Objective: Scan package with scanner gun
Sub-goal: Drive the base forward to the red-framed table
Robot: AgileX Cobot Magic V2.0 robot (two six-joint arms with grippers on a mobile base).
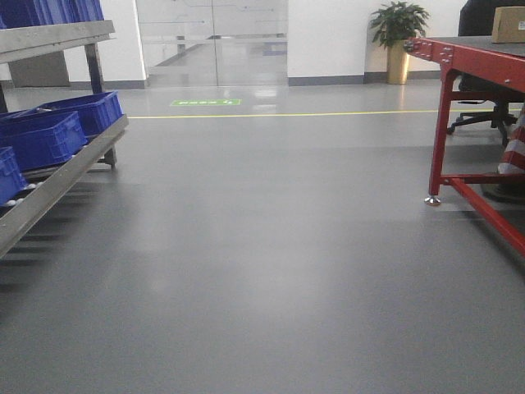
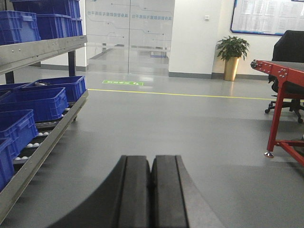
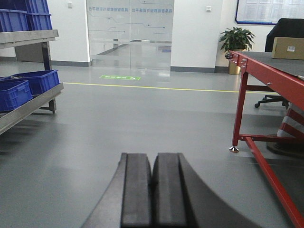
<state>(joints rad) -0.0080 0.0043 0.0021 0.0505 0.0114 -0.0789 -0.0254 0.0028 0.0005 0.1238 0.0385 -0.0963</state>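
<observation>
left fingers (image 2: pixel 135 190): pressing together, no gap showing, gripping nothing, pointing out low over the floor (image 1: pixel 262 246)
right fingers (image 3: pixel 137 190): also pressing together, gripping nothing, pointing out over the floor
package (image 3: pixel 287 48): sitting on the red worktop (image 3: pixel 266 71), far right, well apart from both sets of fingers
worktop: standing at right on red legs, one foot touching the floor
bins (image 2: pixel 42 102): blue, sitting on the rack (image 2: pixel 47 47) at left
plant (image 3: pixel 236 40): standing by the far wall, just behind the worktop end
</observation>
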